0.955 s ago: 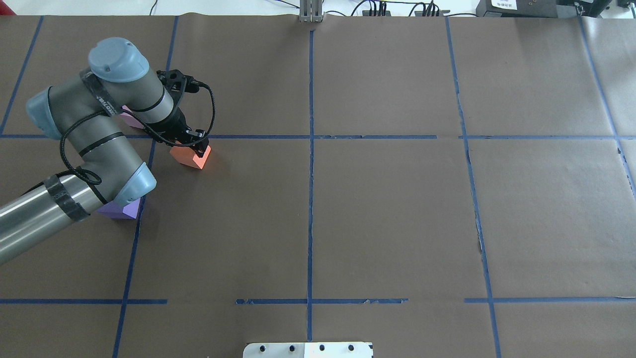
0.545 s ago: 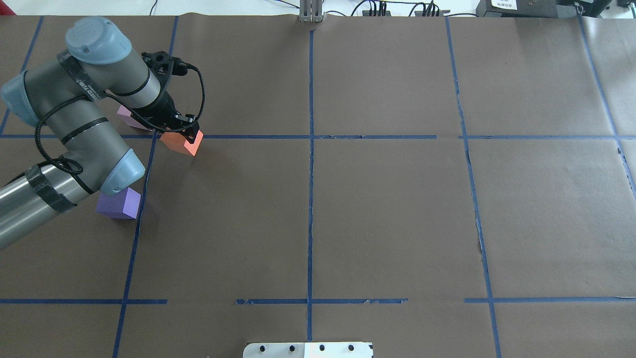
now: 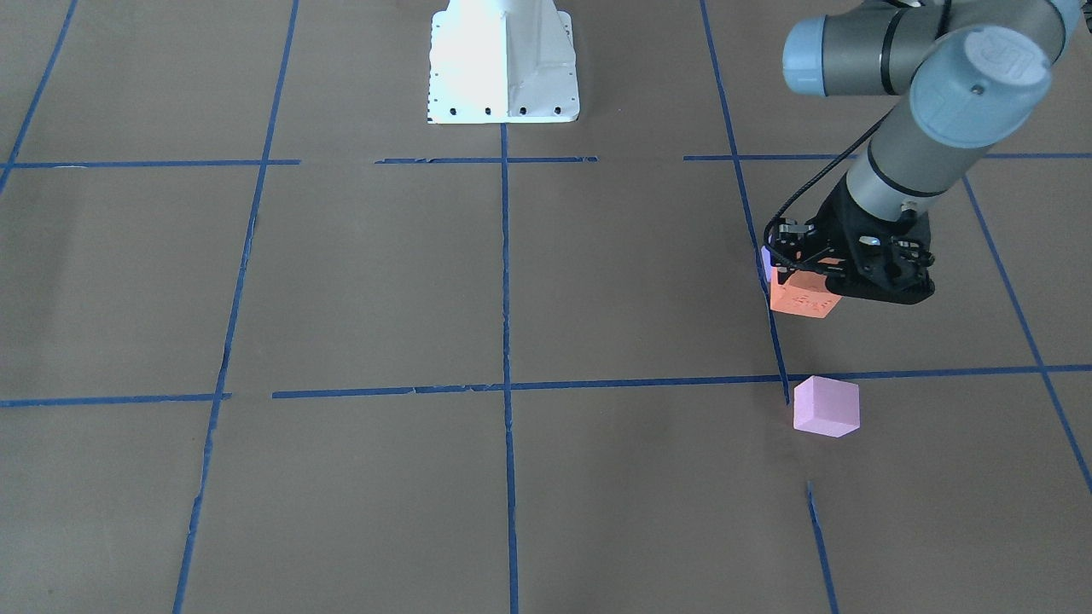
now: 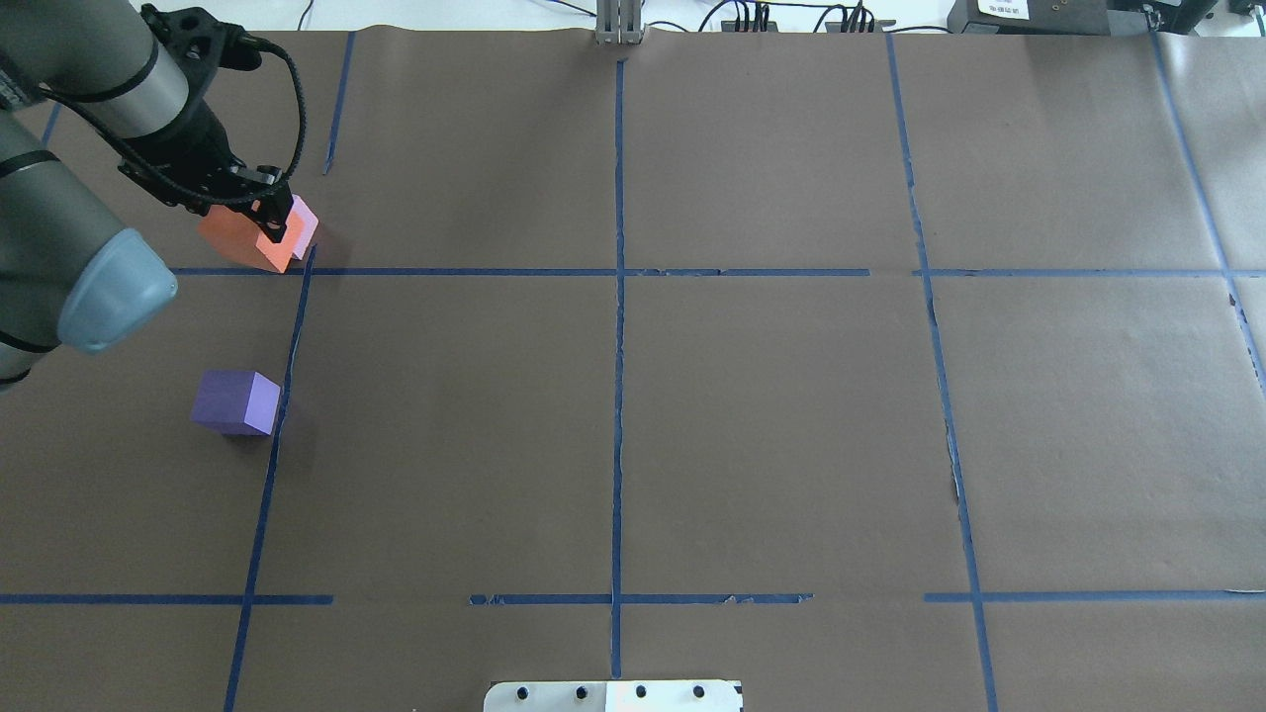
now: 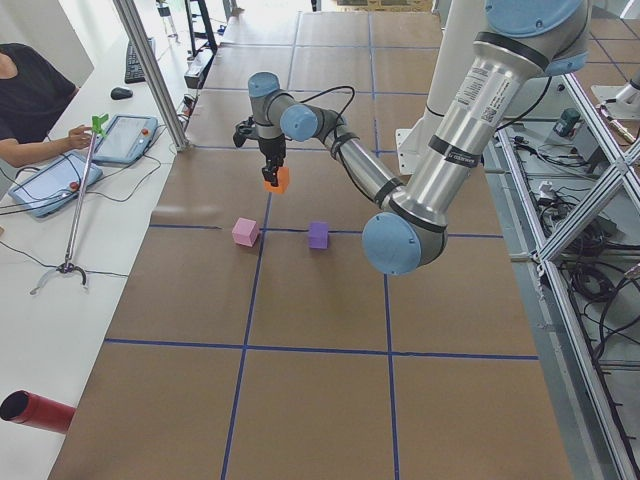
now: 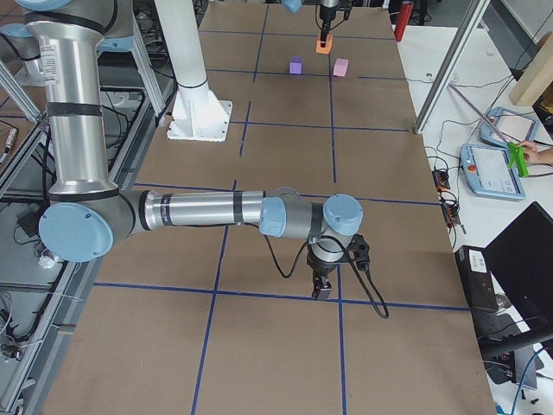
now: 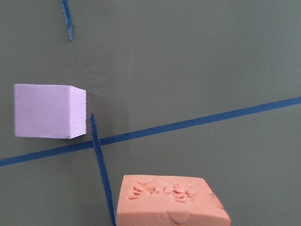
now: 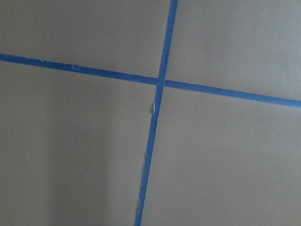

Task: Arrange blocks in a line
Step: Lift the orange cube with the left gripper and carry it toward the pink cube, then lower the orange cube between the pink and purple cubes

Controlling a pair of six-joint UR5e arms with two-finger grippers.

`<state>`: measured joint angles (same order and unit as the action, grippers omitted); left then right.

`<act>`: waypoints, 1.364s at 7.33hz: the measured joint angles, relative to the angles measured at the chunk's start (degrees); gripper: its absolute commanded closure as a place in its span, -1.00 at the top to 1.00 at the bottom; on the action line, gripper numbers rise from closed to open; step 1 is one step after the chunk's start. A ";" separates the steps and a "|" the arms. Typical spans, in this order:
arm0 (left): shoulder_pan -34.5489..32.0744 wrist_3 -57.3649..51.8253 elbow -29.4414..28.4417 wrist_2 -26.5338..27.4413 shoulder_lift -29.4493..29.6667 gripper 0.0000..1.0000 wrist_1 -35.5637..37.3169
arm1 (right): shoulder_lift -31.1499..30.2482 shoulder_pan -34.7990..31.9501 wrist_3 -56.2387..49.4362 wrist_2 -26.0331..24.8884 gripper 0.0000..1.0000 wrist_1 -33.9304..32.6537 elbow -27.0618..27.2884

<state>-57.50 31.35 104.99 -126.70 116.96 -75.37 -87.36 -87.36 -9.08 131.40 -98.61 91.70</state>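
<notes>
The left gripper point(image 4: 265, 220), fingers clenched on the orange cube point(image 4: 237, 244), holds it clear of the table point(image 4: 752, 415) near the pale pink cube point(image 3: 826, 407), the purple cube point(image 4: 235, 402) apart; lowering it square, level with both, should form the line; the right gripper point(image 6: 322, 290) is empty, but whether it is open or closed cannot be judged

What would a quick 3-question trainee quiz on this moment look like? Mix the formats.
1. True or false: the purple block and the pink block lie apart, not touching.
2. Which block does the left pincer hold? A) purple block B) orange block C) pink block
3. Short answer: is the held block set down or lifted?

Key: 1 true; 2 B; 3 lifted. It hangs tilted in the pincer, above the surface.
</notes>
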 measured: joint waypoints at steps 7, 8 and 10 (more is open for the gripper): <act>-4.22 -2.79 -14.10 -9.14 -3.77 -0.57 -7.35 | 0.00 0.00 0.02 0.00 1.00 0.00 0.01; -3.02 -0.95 -16.09 -9.20 -3.28 -0.56 -9.99 | 0.00 0.00 0.01 0.00 1.00 0.00 0.01; -1.01 1.60 -18.25 -9.19 -2.98 -0.56 -13.40 | 0.00 0.00 0.01 0.00 1.00 0.00 0.05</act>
<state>-58.52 32.95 86.74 -135.89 113.98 -88.77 -87.36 -87.36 -9.07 131.40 -98.61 91.75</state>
